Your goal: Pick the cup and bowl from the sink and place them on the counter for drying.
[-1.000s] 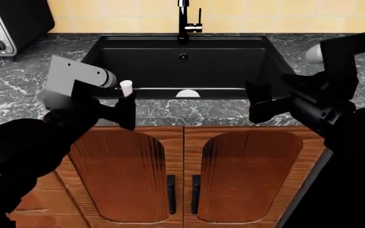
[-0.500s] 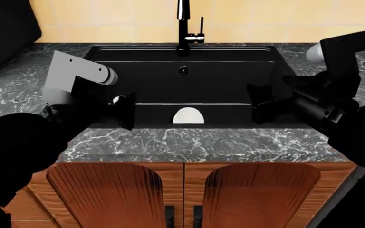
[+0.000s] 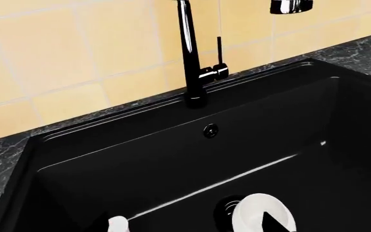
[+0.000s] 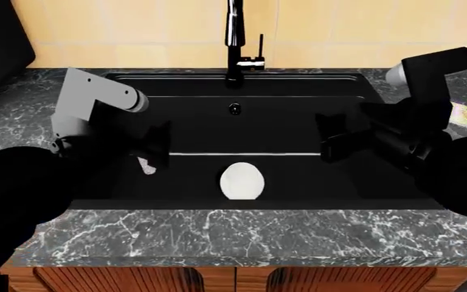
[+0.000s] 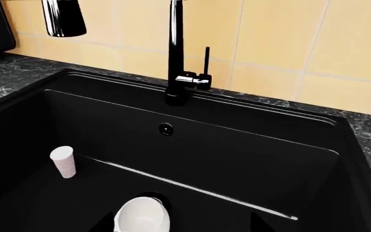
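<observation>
Hovering over the black sink, both arms carry nothing. The left tool and right tool appear as dark shapes; whether their fingers are apart or together cannot be told. The cup stands upright on the sink floor, near the left tool. The bowl sits mid-basin beside the drain. Neither has reached the marble desk. A hurried descent could topple the light cup; the glossy bowl may slip from a pinch.
</observation>
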### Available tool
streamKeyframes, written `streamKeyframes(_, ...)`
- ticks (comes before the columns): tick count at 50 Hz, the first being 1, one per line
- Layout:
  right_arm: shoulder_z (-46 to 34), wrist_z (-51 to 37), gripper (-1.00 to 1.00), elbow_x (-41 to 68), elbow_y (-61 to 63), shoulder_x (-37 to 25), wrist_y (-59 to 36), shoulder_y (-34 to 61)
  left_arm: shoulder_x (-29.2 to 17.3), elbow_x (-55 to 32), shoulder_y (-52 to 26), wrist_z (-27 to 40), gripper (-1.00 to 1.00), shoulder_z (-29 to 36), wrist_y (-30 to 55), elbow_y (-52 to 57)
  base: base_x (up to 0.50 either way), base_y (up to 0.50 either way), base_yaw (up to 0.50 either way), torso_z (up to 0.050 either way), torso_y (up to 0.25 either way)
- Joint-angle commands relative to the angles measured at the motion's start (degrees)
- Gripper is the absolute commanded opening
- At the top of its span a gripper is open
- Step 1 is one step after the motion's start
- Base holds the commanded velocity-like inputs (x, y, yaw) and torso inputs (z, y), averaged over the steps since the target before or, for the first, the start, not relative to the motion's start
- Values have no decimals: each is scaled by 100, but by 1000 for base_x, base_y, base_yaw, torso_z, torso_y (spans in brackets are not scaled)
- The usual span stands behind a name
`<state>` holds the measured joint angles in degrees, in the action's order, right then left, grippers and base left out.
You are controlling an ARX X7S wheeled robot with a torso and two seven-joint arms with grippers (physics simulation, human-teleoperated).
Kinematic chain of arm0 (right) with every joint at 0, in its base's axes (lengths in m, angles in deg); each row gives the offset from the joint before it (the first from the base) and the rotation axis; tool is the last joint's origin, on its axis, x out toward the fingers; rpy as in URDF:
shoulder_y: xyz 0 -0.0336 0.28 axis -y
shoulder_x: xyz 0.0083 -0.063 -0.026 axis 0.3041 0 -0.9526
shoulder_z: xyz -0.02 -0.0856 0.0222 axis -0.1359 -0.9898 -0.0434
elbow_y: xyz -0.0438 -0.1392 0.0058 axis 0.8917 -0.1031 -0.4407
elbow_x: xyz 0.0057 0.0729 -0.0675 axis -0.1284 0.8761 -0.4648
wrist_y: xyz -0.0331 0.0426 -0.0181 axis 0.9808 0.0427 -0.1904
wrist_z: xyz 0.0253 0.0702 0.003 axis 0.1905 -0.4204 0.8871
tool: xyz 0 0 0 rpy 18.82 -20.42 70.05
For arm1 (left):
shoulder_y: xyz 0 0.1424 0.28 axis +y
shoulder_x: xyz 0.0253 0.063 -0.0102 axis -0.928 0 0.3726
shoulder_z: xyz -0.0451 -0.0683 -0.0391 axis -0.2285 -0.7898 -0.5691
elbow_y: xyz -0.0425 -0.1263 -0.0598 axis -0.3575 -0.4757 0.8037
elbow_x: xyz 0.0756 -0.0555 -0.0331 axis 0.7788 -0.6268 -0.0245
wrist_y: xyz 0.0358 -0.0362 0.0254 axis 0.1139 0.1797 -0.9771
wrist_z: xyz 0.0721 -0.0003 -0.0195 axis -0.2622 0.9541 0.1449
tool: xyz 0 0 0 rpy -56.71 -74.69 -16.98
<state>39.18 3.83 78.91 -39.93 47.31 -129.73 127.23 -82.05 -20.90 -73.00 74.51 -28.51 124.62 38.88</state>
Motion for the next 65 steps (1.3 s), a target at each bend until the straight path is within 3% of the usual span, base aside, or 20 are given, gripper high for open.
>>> streamKeyframes(1,-111,76,100,-83,-97,-36,155,-75,-72,-35,76,6,100,31,24,33,309,0,0,0,0)
streamKeyframes(27,-51,-14,100,238,-72,-99,14,-59,-188,-133,-139,-75,100,120,103,-16,228,0,0,0,1)
streamKeyframes(47,-92,50,100,199,-129,-180,199,-147,-15,77,-211,-46,100,475,-103,-241,153,0,0,0,0)
streamKeyframes(59,-119,15,100,238,-171,-196,208,-128,-241,-83,-152,-139,100,346,-47,-123,155,0,0,0,1)
streamKeyframes(65,-132,8,100,256,-201,-185,232,-134,-43,62,-209,-71,100,557,-146,-270,156,0,0,0,0)
